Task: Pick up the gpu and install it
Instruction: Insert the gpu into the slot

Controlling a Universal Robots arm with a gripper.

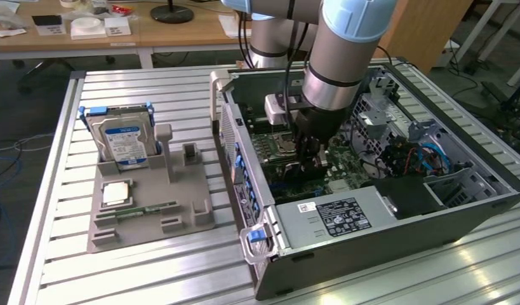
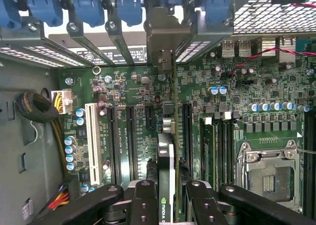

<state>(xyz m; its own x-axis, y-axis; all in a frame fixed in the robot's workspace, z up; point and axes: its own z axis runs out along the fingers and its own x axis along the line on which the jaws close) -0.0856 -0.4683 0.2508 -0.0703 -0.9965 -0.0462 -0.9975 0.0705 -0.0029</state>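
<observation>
In the wrist view the gpu [image 2: 167, 156] stands edge-on between my two black fingers [image 2: 143, 200], a thin black card with a green logo on its edge. My gripper [image 2: 170, 201] is shut on it. The card runs across the green motherboard [image 2: 247, 86] beside the black expansion slots [image 2: 131, 136], and its metal bracket end [image 2: 165, 62] reaches the case's rear wall. Whether the card sits in a slot I cannot tell. In the exterior view my gripper [image 1: 310, 162] reaches down inside the open computer case [image 1: 370, 235], over the motherboard.
Blue slot latches [image 2: 128, 5] line the rear wall above the card. The CPU socket [image 2: 271, 178] lies beside the gripper. To the exterior view's left of the case, a grey fixture [image 1: 183, 219] holds a hard drive [image 1: 124, 143], a chip [image 1: 115, 192] and a memory stick [image 1: 145, 208].
</observation>
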